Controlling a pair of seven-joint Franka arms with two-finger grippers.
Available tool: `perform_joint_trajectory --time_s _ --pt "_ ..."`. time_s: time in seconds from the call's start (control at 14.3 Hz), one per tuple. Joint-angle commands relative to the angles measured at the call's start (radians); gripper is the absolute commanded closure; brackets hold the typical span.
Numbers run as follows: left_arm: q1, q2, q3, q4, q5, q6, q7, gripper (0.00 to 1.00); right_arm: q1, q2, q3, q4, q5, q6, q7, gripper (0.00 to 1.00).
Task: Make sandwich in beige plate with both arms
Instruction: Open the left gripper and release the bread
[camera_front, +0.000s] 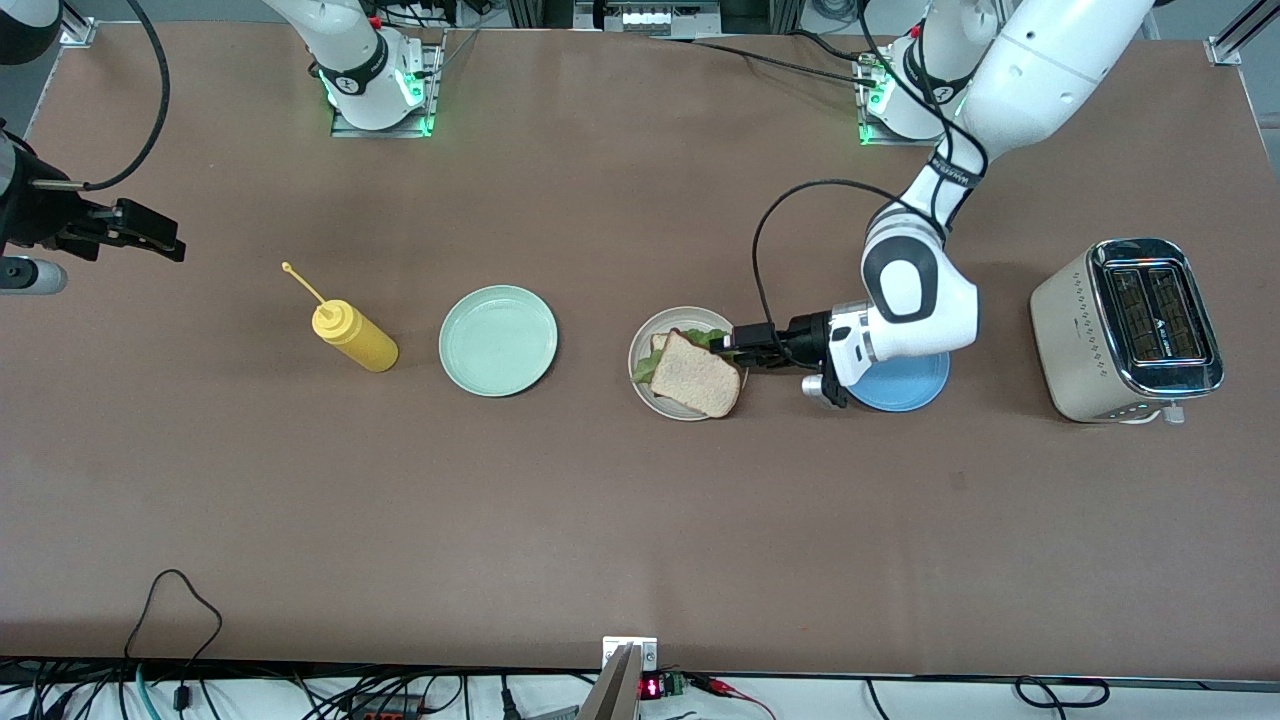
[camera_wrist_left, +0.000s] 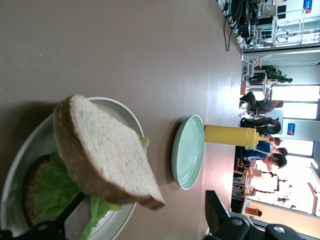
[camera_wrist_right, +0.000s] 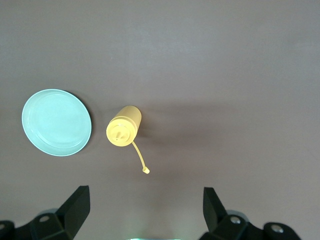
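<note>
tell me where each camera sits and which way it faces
Front view: high across the table, facing both bases; left hand open at the sandwich on the beige plate; right hand waits open at its table end.
Left wrist view: low, side-on to the sandwich; own fingers show.
Right wrist view: straight down on the mustard bottle; own fingers show.
All three share the mint green plate.

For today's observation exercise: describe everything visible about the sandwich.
The sandwich has two light speckled bread slices with brown crust and crinkly green lettuce between. The top slice sits tilted and askew, overhanging the beige plate it rests in. The left end effector, open, is right at its edge.
</note>
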Motion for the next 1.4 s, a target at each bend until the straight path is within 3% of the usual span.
perform_joint_trajectory --time_s 0.0,0.35,0.49,0.77,0.98,1.12,1.33 --pt "-0.005 -0.141 0.003 -0.13 -0.028 0.005 0.021 0.0 0.007 -0.006 -0.002 -0.003 0.001 -0.001 0.003 0.0" --pt "-0.001 -0.281 0.005 -0.245 -0.02 -0.005 0.021 0.0 0.01 -0.008 -0.001 -0.004 0.001 -0.004 0.003 0.0" --pt "0.029 -0.335 0.009 -0.27 0.05 -0.005 0.021 0.0 0.01 -0.008 -0.001 -0.004 0.001 -0.004 0.003 0.0" --pt "0.147 -0.355 0.015 -0.259 0.294 -0.028 0.02 0.0 0.016 -0.009 -0.001 -0.004 0.001 -0.007 0.009 0.0" --pt "0.164 -0.363 0.11 -0.224 0.481 -0.079 -0.003 0.0 0.036 -0.011 -0.002 -0.003 0.0 -0.004 0.009 0.0" --pt "0.163 -0.366 0.187 -0.151 0.662 -0.187 -0.106 0.0 0.035 -0.011 -0.002 -0.003 0.0 -0.004 0.009 0.0" --pt "0.164 -0.367 0.233 -0.02 0.982 -0.327 -0.297 0.0 0.032 -0.009 -0.002 -0.004 -0.002 -0.001 0.009 0.0"
